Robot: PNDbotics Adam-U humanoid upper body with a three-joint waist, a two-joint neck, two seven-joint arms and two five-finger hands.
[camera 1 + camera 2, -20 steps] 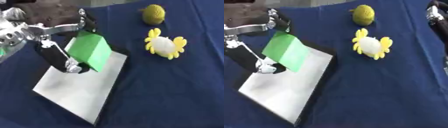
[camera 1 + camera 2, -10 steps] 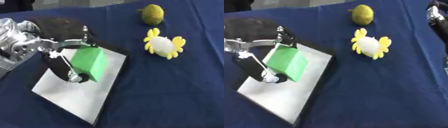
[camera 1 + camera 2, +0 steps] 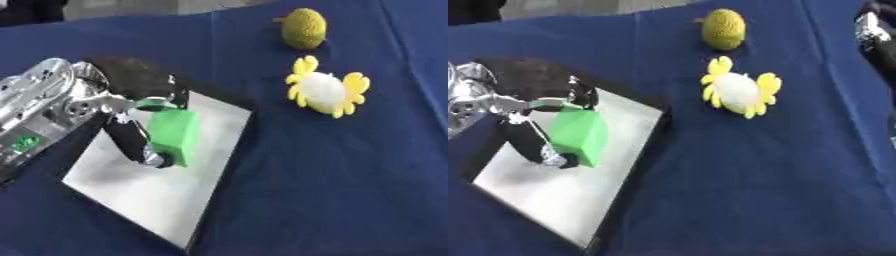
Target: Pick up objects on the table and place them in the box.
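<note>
My left hand [image 3: 131,132] clutched the green block [image 3: 175,136] low over the box [image 3: 188,200]; releasing it tilted risked a tumble out.

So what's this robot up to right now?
It is tidying things off the blue table into a shallow box. Its left hand grips a green block and holds it over the box's pale floor. A white and yellow toy and a bumpy yellow-green fruit wait on the cloth. The right hand barely shows at the right eye view's edge.

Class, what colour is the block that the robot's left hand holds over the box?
Green block; the left eye view shows it best.
</note>
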